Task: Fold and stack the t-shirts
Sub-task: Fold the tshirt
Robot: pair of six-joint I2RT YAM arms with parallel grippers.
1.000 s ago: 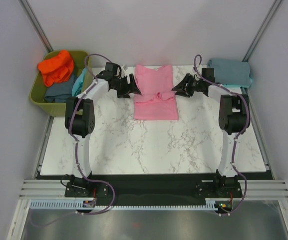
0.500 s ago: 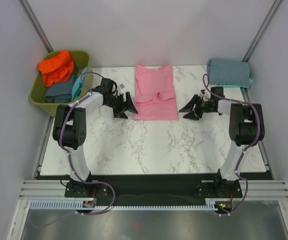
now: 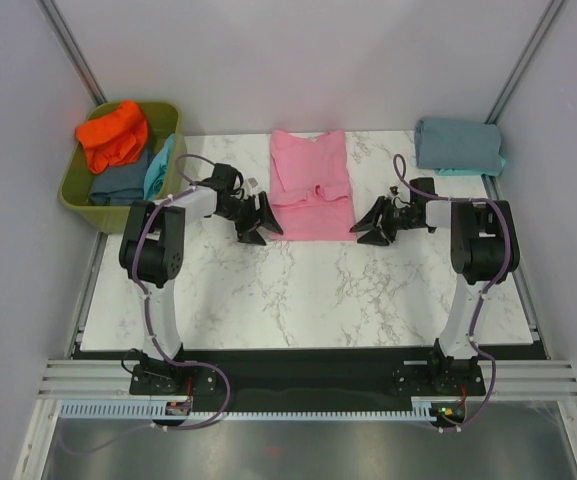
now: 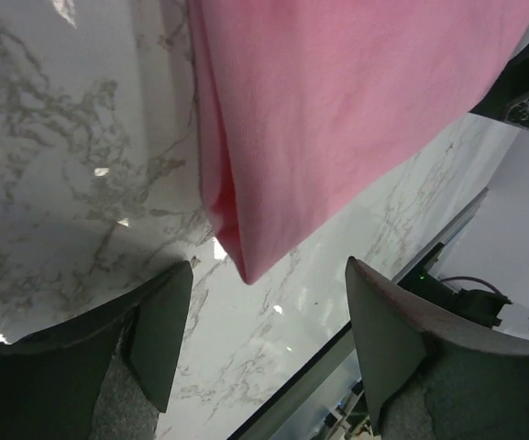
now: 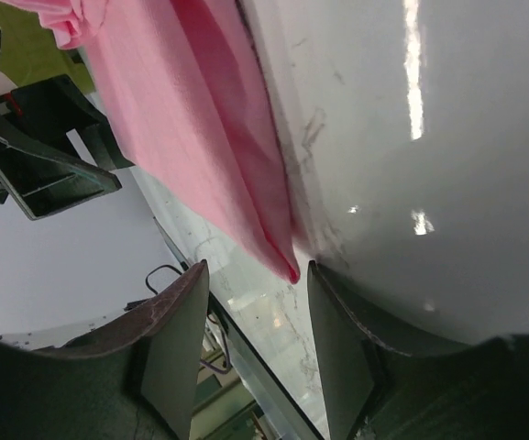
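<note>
Table [image 3: 298,290]: white marble top.
Pink t-shirt [image 3: 311,188]: flat at far middle of table, folded to narrow rectangle, long axis running straight away from arm bases; neck end unclear.
Olive tub [image 3: 76,195]: left of pink t-shirt, holding orange t-shirt [image 3: 113,135], slate-blue t-shirt [image 3: 118,185] and turquoise t-shirt [image 3: 158,168].
Grey-blue t-shirt [image 3: 458,145]: folded, right of pink t-shirt.
Left claw [image 3: 260,222]: spread, straddling pink t-shirt's near left corner, not pinching.
Right claw [image 3: 371,228]: spread, near right corner between fingers, no grip.
</note>
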